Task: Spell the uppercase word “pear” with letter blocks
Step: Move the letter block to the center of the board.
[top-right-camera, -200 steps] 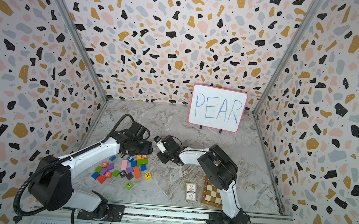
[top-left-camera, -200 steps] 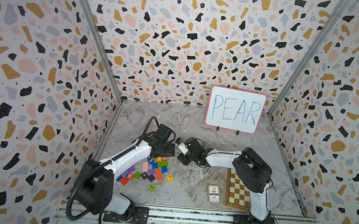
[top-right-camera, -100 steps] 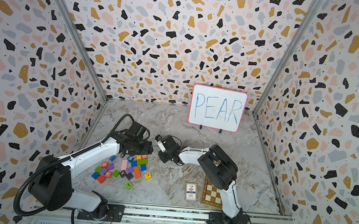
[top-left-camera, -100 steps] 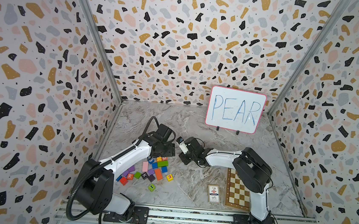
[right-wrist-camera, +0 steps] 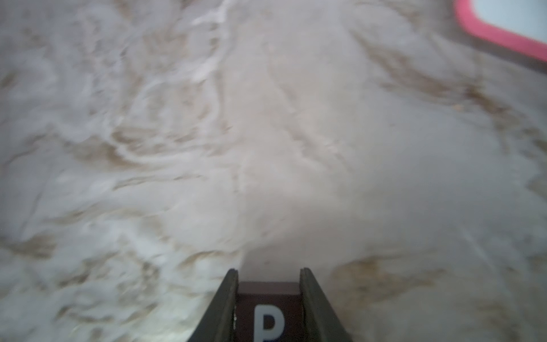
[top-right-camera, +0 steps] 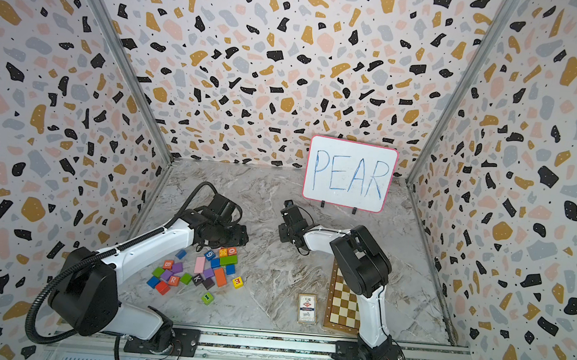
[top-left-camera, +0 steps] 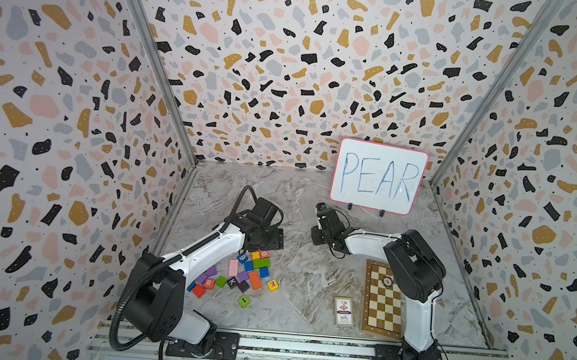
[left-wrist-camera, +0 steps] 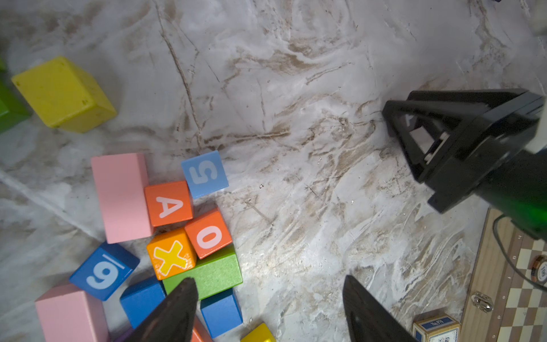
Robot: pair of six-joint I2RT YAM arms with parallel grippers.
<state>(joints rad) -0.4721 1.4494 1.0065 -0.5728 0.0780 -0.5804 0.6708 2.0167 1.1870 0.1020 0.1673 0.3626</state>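
Observation:
A dark block with a pale P (right-wrist-camera: 268,314) sits pinched between the fingers of my right gripper (right-wrist-camera: 268,271), which is shut on it. In both top views that gripper (top-left-camera: 320,210) (top-right-camera: 288,206) is at mid-table, in front of the whiteboard. My left gripper (left-wrist-camera: 270,282) hangs open over bare marble at the right edge of the block pile (top-left-camera: 269,245). The orange A block (left-wrist-camera: 168,204) lies in that pile, beside a pink block. The orange-red R block (top-left-camera: 209,283) (top-right-camera: 174,280) is at the pile's left. The yellow E block (top-left-camera: 273,285) (top-right-camera: 238,282) lies at its right.
A whiteboard reading PEAR (top-left-camera: 379,176) stands at the back right. A chessboard (top-left-camera: 381,303) and a card deck (top-left-camera: 344,311) lie front right. Other blocks lie in the pile: K (top-left-camera: 233,282), green I (top-left-camera: 244,301), blue 9 (left-wrist-camera: 103,271), X (left-wrist-camera: 171,256), 0 (left-wrist-camera: 208,235), 5 (left-wrist-camera: 204,174).
My right gripper has shut on the P block and moved back and to the right, toward the whiteboard. The left arm has not moved.

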